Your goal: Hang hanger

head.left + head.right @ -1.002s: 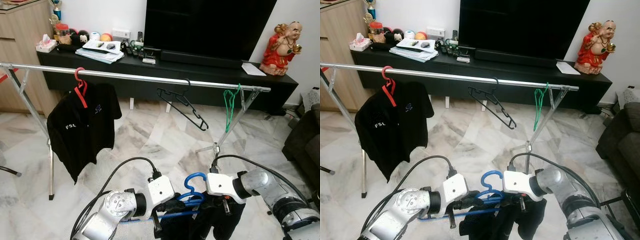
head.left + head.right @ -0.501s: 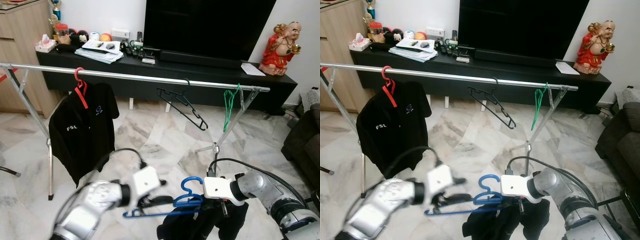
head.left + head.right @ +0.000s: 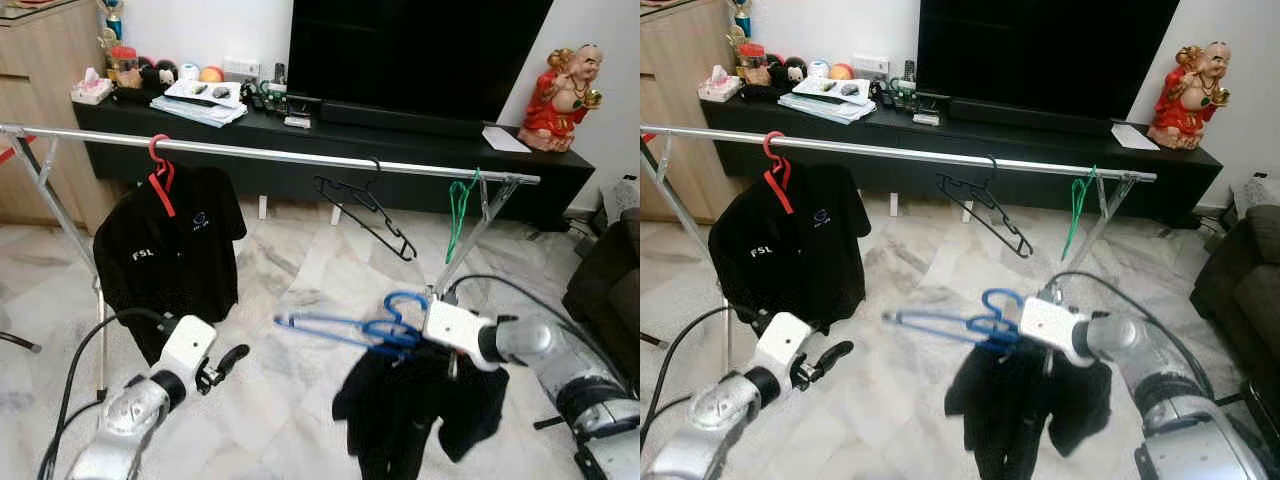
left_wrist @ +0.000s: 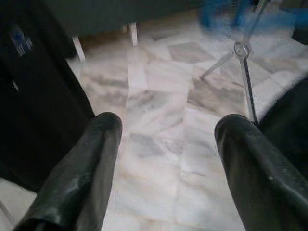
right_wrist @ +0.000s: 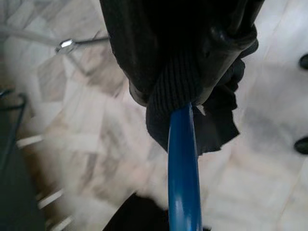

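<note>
R gripper (image 3: 415,335) is gripping blue hanger (image 3: 350,328) w/ black garment (image 3: 415,405) below the rail (image 3: 280,153), not yet hooked; L gripper (image 3: 228,360) is hanging open, idle.

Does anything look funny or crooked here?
Yes. The black shirt droops in a bunch off one end of the blue hanger held by the right tool, leaving the other end bare. On the rail, the black hanger hangs tilted.

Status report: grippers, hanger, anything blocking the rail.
Right gripper shut on blue hanger, dark garment draped, below rail. Left gripper open, low. Rail holds black shirt, black hanger, green hanger; gaps between.
</note>
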Controlling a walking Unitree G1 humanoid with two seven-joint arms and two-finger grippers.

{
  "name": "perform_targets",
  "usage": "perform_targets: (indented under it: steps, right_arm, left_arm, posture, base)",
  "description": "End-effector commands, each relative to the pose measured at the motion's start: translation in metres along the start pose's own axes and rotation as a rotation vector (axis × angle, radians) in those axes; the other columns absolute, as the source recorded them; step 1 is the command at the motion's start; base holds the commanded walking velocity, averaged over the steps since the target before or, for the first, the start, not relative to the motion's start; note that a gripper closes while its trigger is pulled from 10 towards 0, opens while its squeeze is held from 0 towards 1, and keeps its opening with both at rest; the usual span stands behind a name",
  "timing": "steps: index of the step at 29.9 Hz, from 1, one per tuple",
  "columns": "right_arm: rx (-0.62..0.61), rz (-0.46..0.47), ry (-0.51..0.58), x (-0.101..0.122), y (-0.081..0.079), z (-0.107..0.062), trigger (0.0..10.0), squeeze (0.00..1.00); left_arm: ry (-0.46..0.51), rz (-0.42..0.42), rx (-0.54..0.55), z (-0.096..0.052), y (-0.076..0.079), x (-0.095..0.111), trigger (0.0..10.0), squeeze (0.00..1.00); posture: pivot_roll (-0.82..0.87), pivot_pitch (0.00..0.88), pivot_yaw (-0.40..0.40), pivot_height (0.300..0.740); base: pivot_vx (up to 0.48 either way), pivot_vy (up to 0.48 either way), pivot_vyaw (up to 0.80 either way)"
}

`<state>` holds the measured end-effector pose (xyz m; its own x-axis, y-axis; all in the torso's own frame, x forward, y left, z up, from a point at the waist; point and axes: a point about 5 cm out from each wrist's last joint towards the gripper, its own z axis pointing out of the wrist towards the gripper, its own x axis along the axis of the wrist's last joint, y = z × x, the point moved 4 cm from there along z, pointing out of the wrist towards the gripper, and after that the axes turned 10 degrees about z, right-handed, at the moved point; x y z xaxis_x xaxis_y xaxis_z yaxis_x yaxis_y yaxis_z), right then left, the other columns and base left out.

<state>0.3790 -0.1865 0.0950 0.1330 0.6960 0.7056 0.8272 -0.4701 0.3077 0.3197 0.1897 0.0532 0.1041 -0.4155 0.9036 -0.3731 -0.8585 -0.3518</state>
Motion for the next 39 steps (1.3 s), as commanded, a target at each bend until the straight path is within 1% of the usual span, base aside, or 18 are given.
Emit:
perform_targets:
  steps: [1,2,3,4,5,9,10,13,14,16,18,23,24,29,31,32,34,39]
  right_arm:
    - [-0.02,-0.028,0.089,0.024,0.011,-0.006,0.0,0.0]
    - [0.009,-0.047,0.146,0.039,0.009,-0.004,0.0,0.0]
    - [0.035,-0.065,0.177,0.048,0.007,-0.004,0.0,0.0]
    - [0.035,-0.065,0.177,0.048,0.007,-0.004,0.0,0.0]
    - [0.051,-0.077,0.193,0.052,0.006,-0.004,0.0,0.0]
    - [0.135,-0.188,0.265,0.083,-0.002,-0.002,0.0,0.0]
    - [0.135,-0.188,0.265,0.083,-0.002,-0.002,0.0,0.0]
    - [0.157,-0.219,0.292,0.094,-0.005,-0.002,0.0,0.0]
    - [0.168,-0.249,0.32,0.106,-0.006,-0.002,0.0,0.0]
    - [0.171,-0.259,0.331,0.11,-0.006,-0.002,0.0,0.0]
    - [0.174,-0.276,0.359,0.121,-0.007,-0.003,0.0,0.0]
    - [0.2,-0.322,0.428,0.142,-0.011,-0.006,0.0,0.0]
    - [0.202,-0.335,0.452,0.149,-0.012,-0.008,0.0,0.0]
    - [0.209,-0.357,0.519,0.166,-0.013,-0.014,0.0,0.0]
    - [0.214,-0.357,0.532,0.169,-0.014,-0.014,0.0,0.0]
    - [0.215,-0.36,0.536,0.172,-0.015,-0.015,0.0,0.0]
    - [0.217,-0.369,0.531,0.171,-0.016,-0.014,0.0,0.0]
    - [0.209,-0.36,0.522,0.167,-0.014,-0.016,0.0,0.0]
  left_arm:
    - [-0.003,-0.029,-0.001,0.0,0.006,-0.005,10.0,0.0]
    - [-0.016,-0.031,-0.027,0.003,0.015,-0.01,10.0,0.0]
    - [-0.013,-0.03,-0.053,0.004,0.022,-0.011,10.0,0.0]
    - [-0.013,-0.03,-0.053,0.004,0.022,-0.011,10.0,0.0]
    - [-0.008,-0.028,-0.066,0.006,0.026,-0.011,10.0,0.0]
    - [0.04,0.019,-0.158,0.017,0.047,-0.001,10.0,0.0]
    - [0.04,0.019,-0.158,0.017,0.047,-0.001,10.0,0.0]
    - [0.062,0.023,-0.168,0.02,0.047,0.003,10.0,0.0]
    - [0.07,0.046,-0.178,0.023,0.047,0.006,10.0,0.0]
    - [0.072,0.047,-0.176,0.024,0.047,0.007,10.0,0.0]
    - [0.071,0.049,-0.168,0.026,0.046,0.007,10.0,0.0]
    - [0.072,0.045,-0.151,0.03,0.046,0.006,10.0,0.0]
    - [0.073,0.04,-0.149,0.03,0.046,0.005,10.0,0.0]
    - [0.061,0.011,-0.161,0.031,0.049,0.001,10.0,0.0]
    - [0.059,0.006,-0.164,0.032,0.049,0.0,10.0,0.0]
    - [0.062,-0.003,-0.174,0.032,0.052,0.001,0.0,0.0]
    - [0.068,-0.013,-0.181,0.033,0.054,0.002,0.0,0.0]
    - [0.077,-0.008,-0.183,0.033,0.056,0.002,0.0,0.0]
  posture:
    - [0.11,0.0,-0.167,0.74]
    - [0.11,0.0,-0.169,0.74]
    - [0.11,0.0,-0.171,0.74]
    - [0.11,0.0,-0.171,0.74]
    - [0.11,0.0,-0.171,0.74]
    - [0.11,0.0,-0.178,0.74]
    - [0.11,0.0,-0.178,0.74]
    - [0.11,0.0,-0.182,0.74]
    - [0.11,0.0,-0.185,0.74]
    - [0.11,0.0,-0.185,0.74]
    - [0.11,0.0,-0.19,0.74]
    - [0.11,0.0,-0.194,0.74]
    - [0.11,0.0,-0.194,0.74]
    - [0.11,0.0,-0.199,0.74]
    - [0.11,0.0,-0.201,0.74]
    - [0.11,0.0,-0.203,0.74]
    - [0.1,0.0,-0.203,0.74]
    - [0.1,0.0,-0.203,0.74]
  base:
    - [0.0,0.0,0.0]
    - [0.0,0.0,0.0]
    - [0.0,0.0,0.0]
    - [0.0,0.0,0.0]
    - [0.0,0.0,0.0]
    - [0.0,0.0,0.0]
    - [0.0,0.0,0.0]
    - [0.0,0.0,0.0]
    - [0.0,0.0,0.0]
    - [0.0,0.0,0.0]
    - [0.0,0.0,0.0]
    - [0.0,0.0,0.0]
    - [0.0,0.0,0.0]
    - [0.0,0.0,0.0]
    - [0.0,0.0,0.0]
    - [0.0,0.0,0.0]
    - [0.0,0.0,0.0]
    - [0.0,0.0,0.0]
